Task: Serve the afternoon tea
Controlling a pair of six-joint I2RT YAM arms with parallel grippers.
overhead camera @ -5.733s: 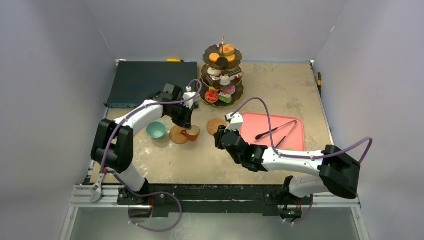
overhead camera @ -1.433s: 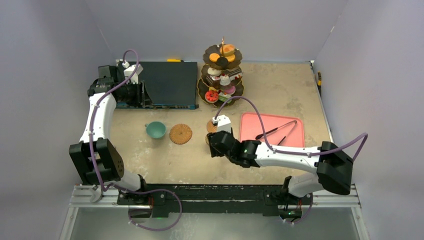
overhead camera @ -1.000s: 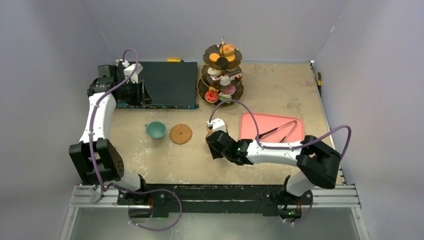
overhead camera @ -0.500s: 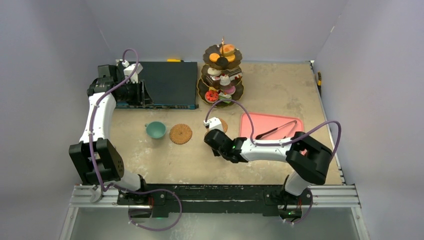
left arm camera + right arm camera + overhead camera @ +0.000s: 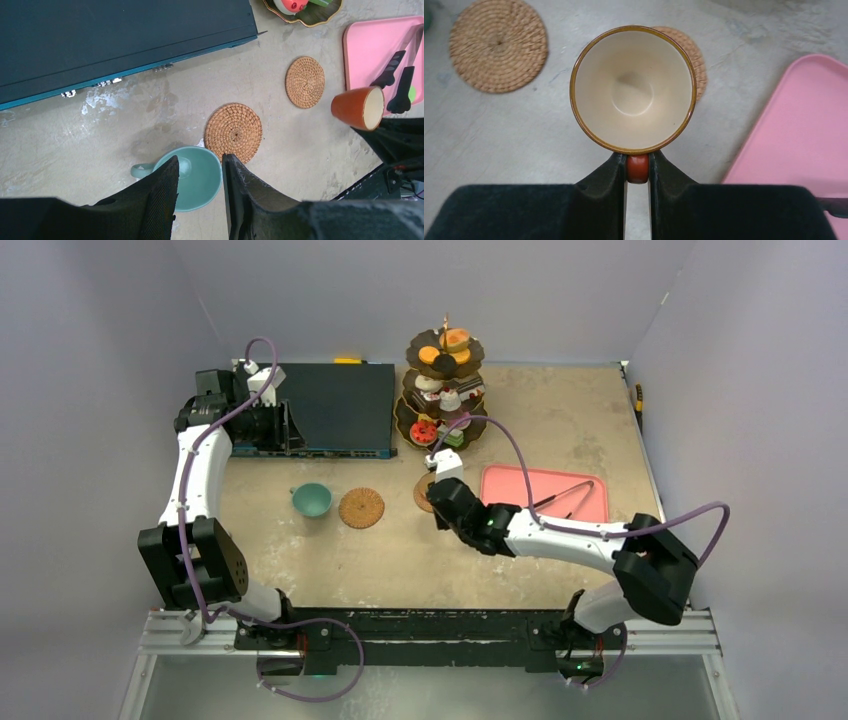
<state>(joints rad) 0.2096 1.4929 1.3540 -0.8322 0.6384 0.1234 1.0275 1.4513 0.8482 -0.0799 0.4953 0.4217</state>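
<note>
The small cup (image 5: 634,90), orange-brown outside and cream inside, is upright with its mouth facing the right wrist camera. The right gripper (image 5: 637,162) holds it by the handle, its two fingers pressed onto that little orange loop from either side. A woven coaster (image 5: 696,60) shows behind the cup's far right rim, so the cup is over the near part of the coaster and not centred on it. From the left wrist view it seems to hang above the table (image 5: 560,420), though I cannot tell how high.

The second coaster (image 5: 499,45) lies bare to the left, and the teal cup (image 5: 312,500) stands just beside it on the table, not on it. The pink tray (image 5: 794,130) with the black tongs (image 5: 403,90) is to the right. The tiered stand (image 5: 445,390), loaded with cakes, is at the back.

The left gripper (image 5: 200,160) hangs high near the dark box (image 5: 330,405), jaws a little apart and empty.

The step in hand looks like setting the small cup on its coaster. The next move calls for a short shift toward the coaster's middle, a level descent until the base sits flat, and then releasing the handle without tipping the cup. The teal cup has yet to go on its coaster.
</note>
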